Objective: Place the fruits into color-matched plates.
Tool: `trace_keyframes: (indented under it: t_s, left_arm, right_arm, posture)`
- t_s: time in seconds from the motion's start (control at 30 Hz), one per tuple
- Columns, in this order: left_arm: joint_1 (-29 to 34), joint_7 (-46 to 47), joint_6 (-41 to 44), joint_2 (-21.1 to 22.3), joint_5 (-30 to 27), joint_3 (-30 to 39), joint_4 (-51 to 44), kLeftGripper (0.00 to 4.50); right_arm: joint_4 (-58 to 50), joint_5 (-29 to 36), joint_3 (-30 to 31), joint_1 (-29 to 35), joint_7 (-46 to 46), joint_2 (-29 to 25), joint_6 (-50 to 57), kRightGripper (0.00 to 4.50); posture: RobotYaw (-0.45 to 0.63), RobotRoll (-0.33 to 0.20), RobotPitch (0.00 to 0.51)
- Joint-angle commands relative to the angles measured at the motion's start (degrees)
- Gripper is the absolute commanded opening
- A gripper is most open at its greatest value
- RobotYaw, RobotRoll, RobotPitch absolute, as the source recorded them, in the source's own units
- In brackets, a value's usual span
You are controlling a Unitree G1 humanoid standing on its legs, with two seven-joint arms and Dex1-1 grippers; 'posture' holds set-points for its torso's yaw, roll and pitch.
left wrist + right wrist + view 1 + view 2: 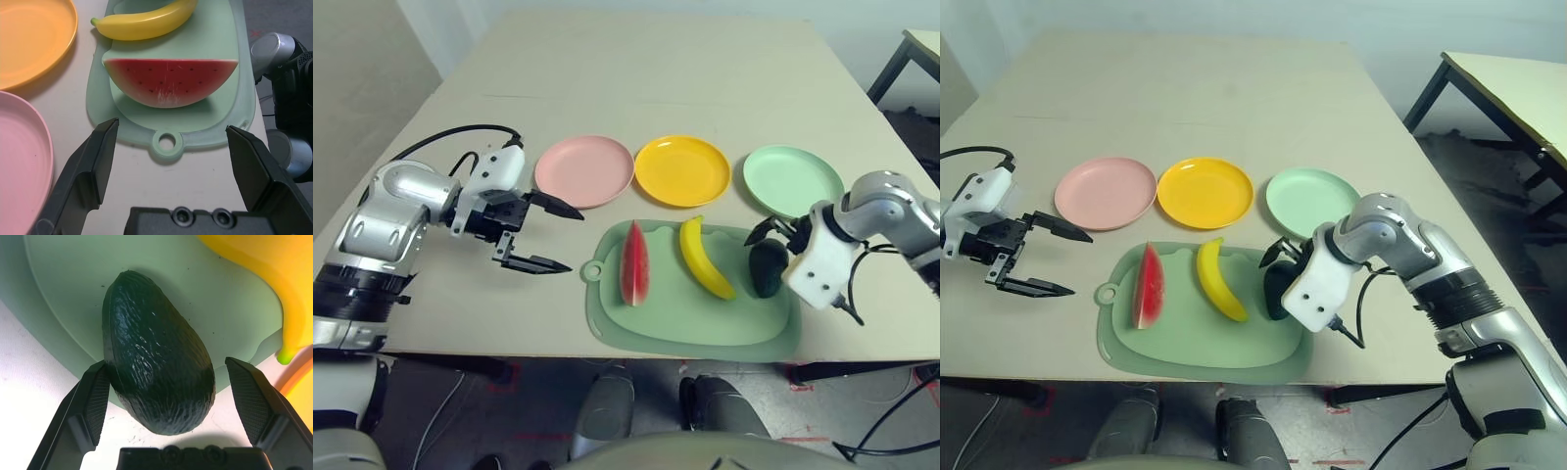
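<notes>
On a green cutting board point(695, 323) lie a red watermelon wedge point(635, 262), a yellow banana point(705, 258) and a dark green avocado point(769, 266). Behind the board stand a pink plate point(584, 171), a yellow-orange plate point(682, 169) and a mint green plate point(793, 179), all bare. My right gripper point(166, 364) is open around the avocado point(156, 362): one finger point(93, 396) touches it, the other stands apart. My left gripper point(563, 237) is open above the table, left of the board, facing the watermelon point(171, 81).
The board's handle hole point(167, 143) points toward my left gripper. The table's front edge runs just under the board. A second table point(1508, 88) stands off to the right, past the floor gap.
</notes>
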Motion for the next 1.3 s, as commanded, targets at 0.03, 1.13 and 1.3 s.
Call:
trace_keyframes:
  t_s: [0.03,1.13,1.3]
  left_arm:
    - [-0.1,-0.3,-0.1,0.6,0.3,-0.4,0.0,4.47]
    - [-3.4,1.0,9.2,-4.4,-3.3,1.6,-2.8,4.50]
    - [-5.0,4.4,15.0,-4.9,-2.5,1.6,-2.5,4.50]
  right_arm:
    - [-1.6,-0.2,0.8,1.1,0.3,-0.7,1.0,4.50]
    - [14.6,-6.2,-2.6,-11.8,-8.1,0.7,10.4,3.13]
    - [30.3,-14.3,-1.2,-19.1,-18.9,2.4,10.2,3.13]
  posture:
    - [0.24,0.000,0.130]
    - [0.21,0.000,0.126]
    - [0.21,0.000,0.124]
